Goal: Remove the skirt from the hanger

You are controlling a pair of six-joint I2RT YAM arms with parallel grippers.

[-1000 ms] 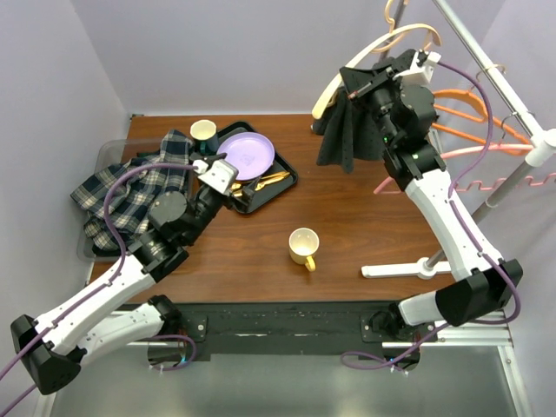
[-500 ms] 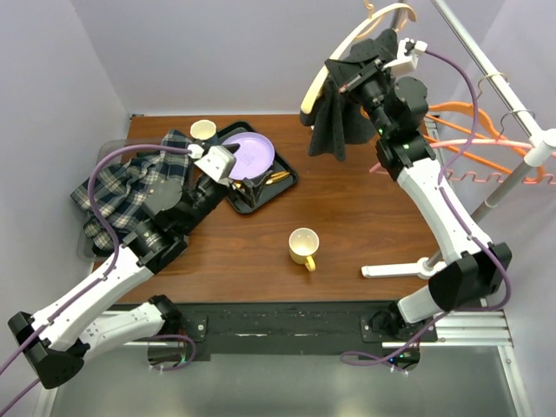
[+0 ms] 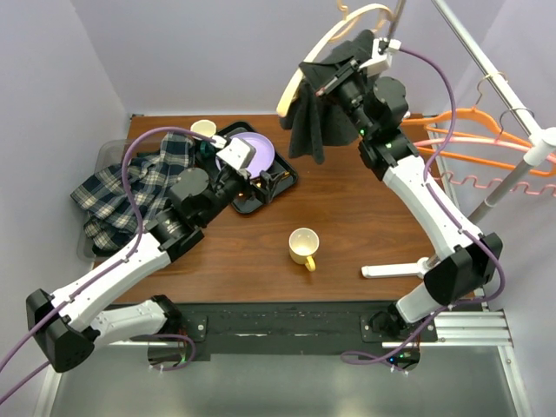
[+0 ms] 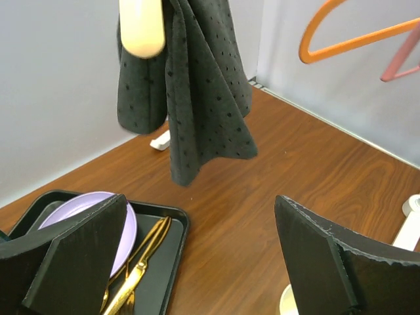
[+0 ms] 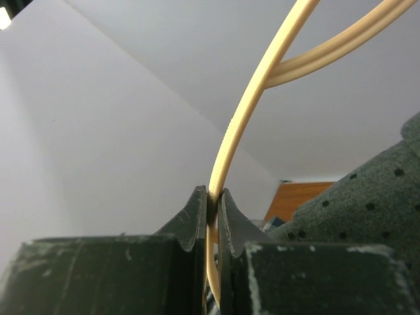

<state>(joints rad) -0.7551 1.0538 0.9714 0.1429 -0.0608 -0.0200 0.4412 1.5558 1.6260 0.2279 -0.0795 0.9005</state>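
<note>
Jaws of the right gripper (image 5: 213, 197) clamp the cream hanger (image 5: 259, 85); the dotted skirt (image 4: 197, 85) hangs upper centre, beyond the left gripper (image 4: 200, 216), jaws apart.

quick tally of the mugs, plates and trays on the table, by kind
mugs: 2 (cream mug, mug beside the tray)
plates: 1 (purple plate)
trays: 1 (black tray)
total: 4

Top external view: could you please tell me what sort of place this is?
Likely a robot lab cell staged as a home corner: wooden table, clothes rail with an orange hanger, tray with a purple plate.
</note>
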